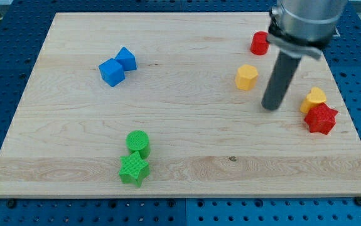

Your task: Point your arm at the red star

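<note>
The red star (321,118) lies near the view's right edge of the wooden board, touching a yellow block (314,98) just above it. My tip (270,107) rests on the board to the left of the red star, about a block's width and a half away, and right of and below a yellow pentagon-like block (246,76). A red cylinder-like block (259,43) sits at the view's top right, partly behind the arm.
Two blue blocks (117,66) touch each other at the view's upper left. A green cylinder (138,142) sits just behind a green star (134,170) at the lower middle. The wooden board (180,169) lies on a blue perforated table.
</note>
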Robot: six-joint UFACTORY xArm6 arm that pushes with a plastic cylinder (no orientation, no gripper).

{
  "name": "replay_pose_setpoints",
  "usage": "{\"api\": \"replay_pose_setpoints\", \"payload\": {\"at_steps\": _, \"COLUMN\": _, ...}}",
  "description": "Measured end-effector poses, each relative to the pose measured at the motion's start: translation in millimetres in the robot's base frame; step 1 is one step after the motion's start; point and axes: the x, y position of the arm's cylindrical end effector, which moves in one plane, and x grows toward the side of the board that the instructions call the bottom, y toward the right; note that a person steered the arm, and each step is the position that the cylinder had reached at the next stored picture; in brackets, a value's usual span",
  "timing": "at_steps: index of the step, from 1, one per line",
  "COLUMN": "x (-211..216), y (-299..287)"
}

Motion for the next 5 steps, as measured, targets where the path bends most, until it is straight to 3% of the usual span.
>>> {"api": "replay_pose_setpoints", "payload": {"at_steps": 1, "x": 60.6, "y": 25.3}}
{"api": "replay_pose_setpoints", "payload": {"at_steps": 2, "x": 104.6, "y": 88.5}}
{"api": "replay_pose_setpoints", "payload": {"at_steps": 3, "x": 110.3, "y": 122.8}}
{"api": "replay_pose_setpoints", "payload": {"at_steps": 5, "x": 60.6, "y": 106.7}}
